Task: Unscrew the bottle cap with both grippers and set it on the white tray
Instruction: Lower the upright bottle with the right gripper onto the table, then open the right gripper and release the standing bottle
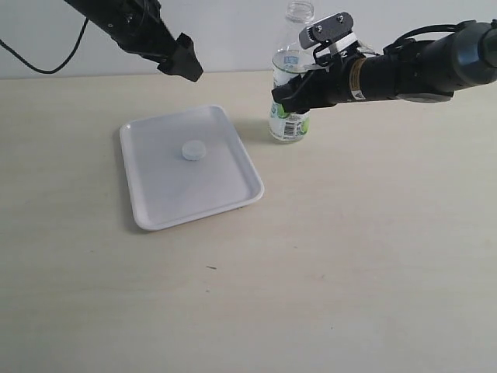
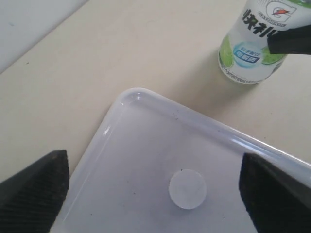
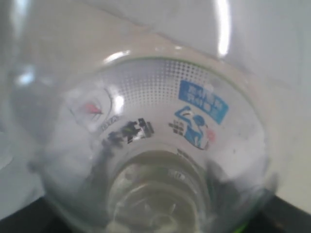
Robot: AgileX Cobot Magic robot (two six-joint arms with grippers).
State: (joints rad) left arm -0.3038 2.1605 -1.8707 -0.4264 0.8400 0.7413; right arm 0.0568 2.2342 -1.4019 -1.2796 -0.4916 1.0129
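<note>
The white bottle cap lies flat near the middle of the white tray, free of both grippers. My left gripper hangs open above the tray's far edge. In the left wrist view its fingers stand wide apart on either side of the cap on the tray. The clear bottle stands upright to the right of the tray's far right corner, its neck bare. My right gripper is shut around its body. The bottle fills the right wrist view.
The beige table spreads in front and to the right of the tray. A pale wall runs along the table's far edge. A black cable hangs from the left arm at the upper left.
</note>
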